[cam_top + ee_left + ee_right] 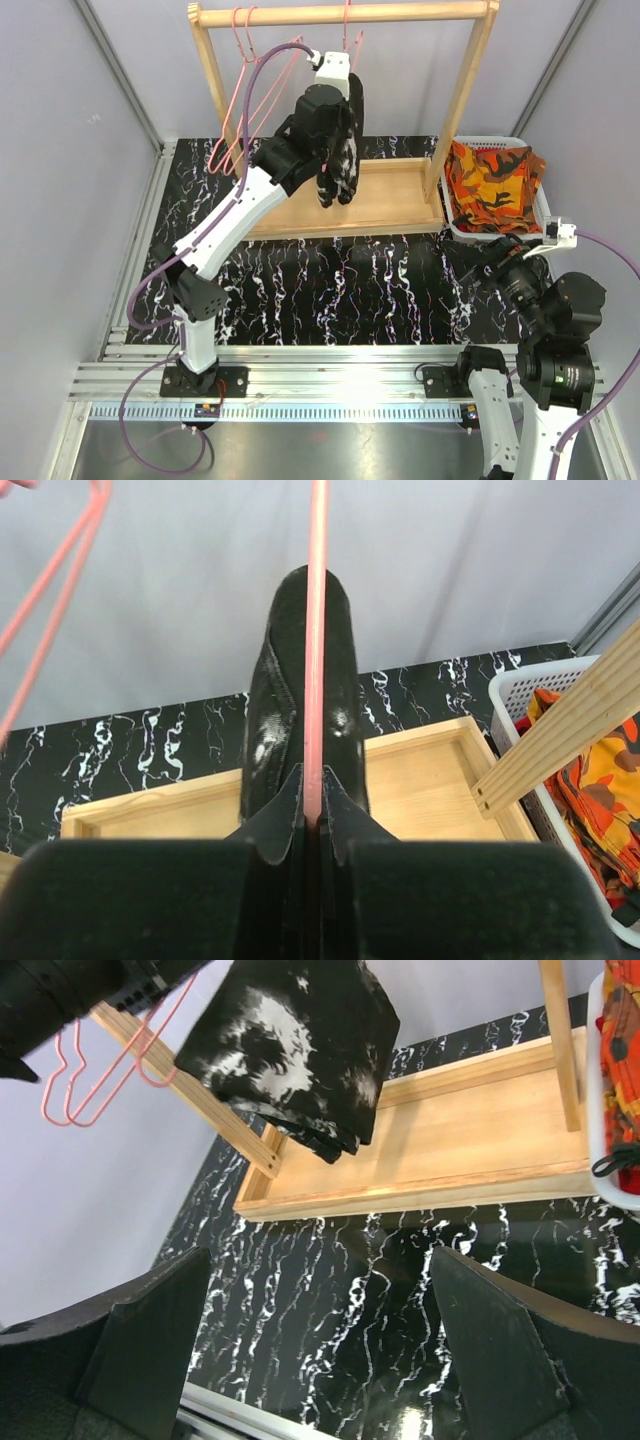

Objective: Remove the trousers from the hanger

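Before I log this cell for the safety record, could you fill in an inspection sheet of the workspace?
Surface: black marbled tabletop, wooden rack standing on it.
Job's things: speckled black trousers hanging on a pink hanger; camouflage trousers in the white basket.
Clutter: spare pink hangers on the rack.
Grippers: left gripper shut on the hanger wire; right gripper open, holding nothing.
Cables: purple cables along both arms.
Surroundings: grey walls.
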Available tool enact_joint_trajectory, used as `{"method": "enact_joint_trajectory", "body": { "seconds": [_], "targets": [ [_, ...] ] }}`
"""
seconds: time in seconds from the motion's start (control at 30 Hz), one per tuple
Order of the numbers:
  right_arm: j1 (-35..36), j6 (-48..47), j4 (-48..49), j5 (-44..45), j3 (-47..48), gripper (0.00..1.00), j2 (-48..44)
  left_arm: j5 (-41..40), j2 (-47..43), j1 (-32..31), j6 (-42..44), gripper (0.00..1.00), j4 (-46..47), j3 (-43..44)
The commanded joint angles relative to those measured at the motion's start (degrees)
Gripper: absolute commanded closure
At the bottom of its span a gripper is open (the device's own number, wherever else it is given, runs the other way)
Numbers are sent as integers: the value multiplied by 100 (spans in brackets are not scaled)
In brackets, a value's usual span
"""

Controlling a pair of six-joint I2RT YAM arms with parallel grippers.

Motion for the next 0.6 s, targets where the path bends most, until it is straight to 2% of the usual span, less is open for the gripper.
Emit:
{"method": "enact_joint_trajectory", "body": {
  "seconds": [0.0, 0.13, 0.27, 0.47, 0.57],
  "targets": [
    [46, -425, 75, -140, 162, 0, 169, 201, -758, 57, 181, 100, 1178, 391],
    [133, -541, 356, -912, 30, 1, 414, 350, -890, 110, 137, 100, 1248, 382],
    [370, -654, 611, -1275, 109, 1, 626, 456, -995, 136, 41, 100, 1003, 505],
    [1073, -419, 918, -1863, 794, 1, 1425, 395, -1426, 136, -425, 100, 362, 347],
    [1337, -347, 1252, -1794, 1136, 1, 1715, 412, -1707, 136, -680, 100, -95, 259]
  ]
}}
